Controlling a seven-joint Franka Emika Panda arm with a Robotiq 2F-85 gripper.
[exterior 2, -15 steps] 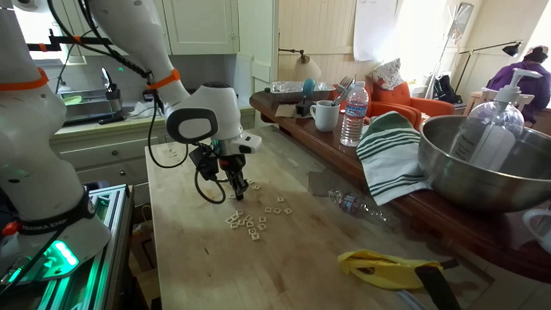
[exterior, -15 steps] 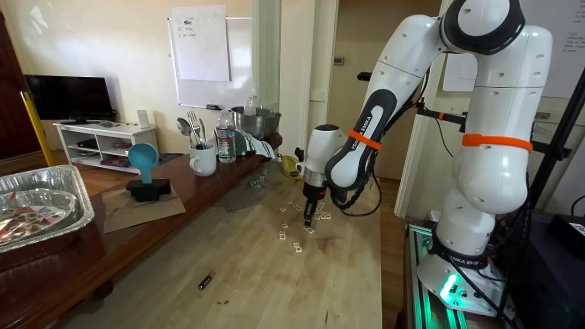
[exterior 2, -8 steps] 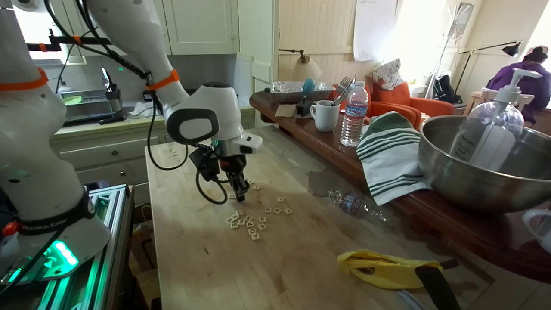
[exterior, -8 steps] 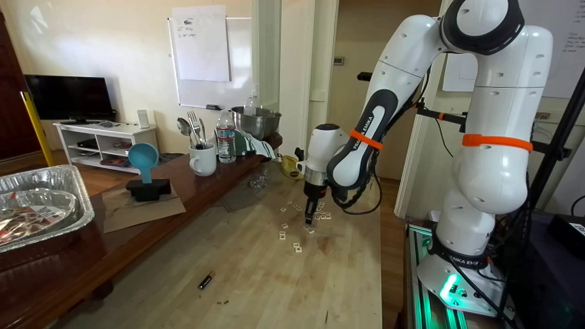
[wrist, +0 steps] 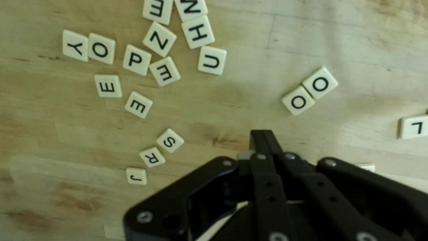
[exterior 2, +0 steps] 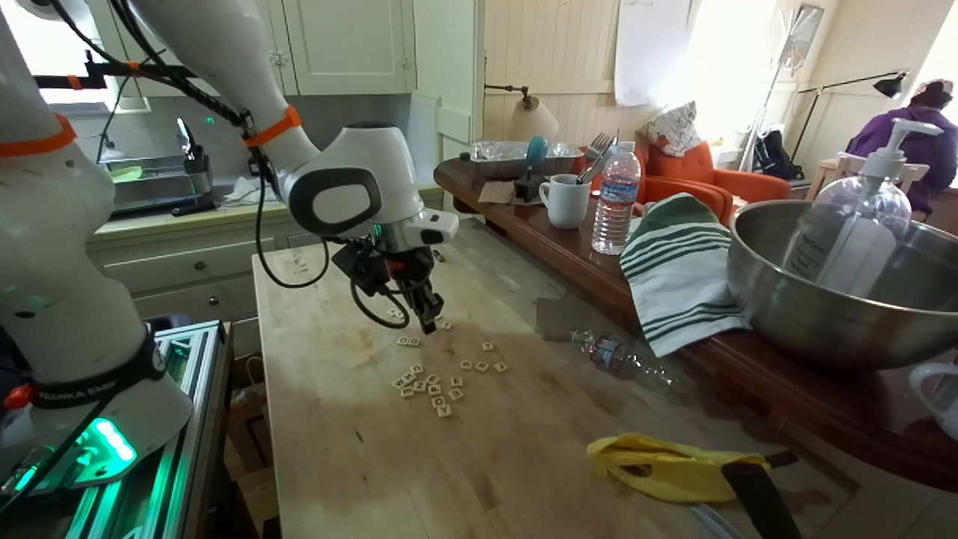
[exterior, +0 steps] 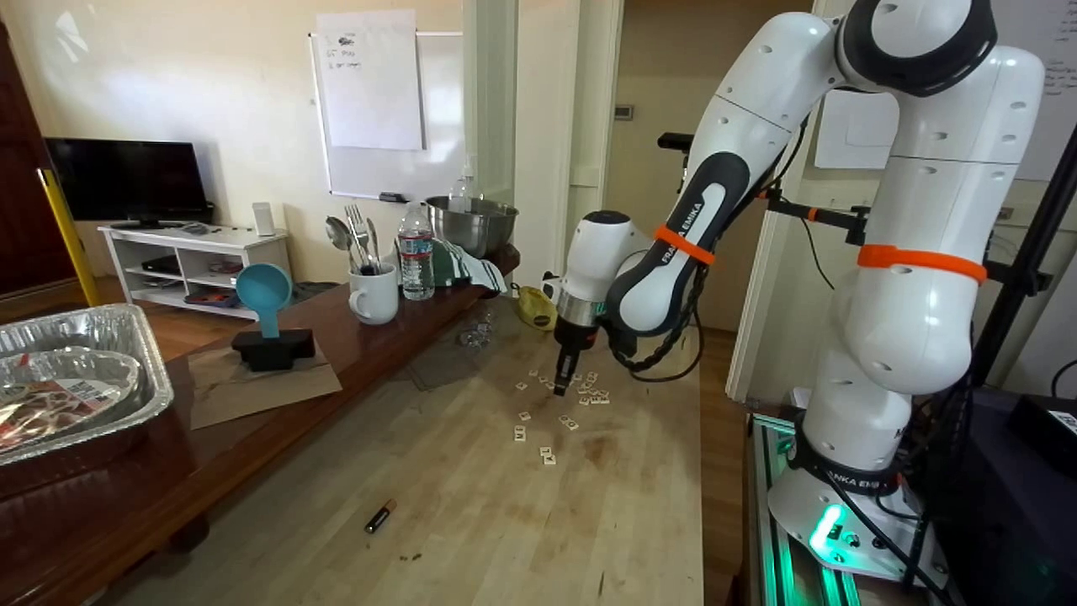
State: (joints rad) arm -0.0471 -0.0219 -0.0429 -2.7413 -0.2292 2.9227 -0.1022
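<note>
My gripper (wrist: 261, 134) is shut, its fingertips pressed together with nothing between them. In both exterior views the gripper (exterior: 561, 390) (exterior 2: 428, 328) hangs above the wooden table, apart from the tiles. Nearest in the wrist view are two cream letter tiles that touch at their edges: an upper O tile (wrist: 320, 83) and a lower O tile (wrist: 298, 101). To the left an S tile (wrist: 170, 140), an R tile (wrist: 152, 157) and a J tile (wrist: 136, 176) form a slanting row. A looser cluster includes a U tile (wrist: 212, 60) and a P tile (wrist: 136, 60). An L tile (wrist: 414, 127) lies far right.
A battery (exterior: 380, 516) lies on the table (exterior: 471, 522). An empty plastic bottle (exterior 2: 617, 353) and a yellow bag (exterior 2: 666, 468) are by the raised dark wood counter (exterior: 227, 446). On it stand a mug (exterior 2: 566, 202), a water bottle (exterior 2: 617, 198) and a steel bowl (exterior 2: 831, 314).
My gripper has risen off the table area by the O tiles and tilted slightly, staying shut. Both O tiles now show uncovered in both exterior views. The other tiles look unmoved.
</note>
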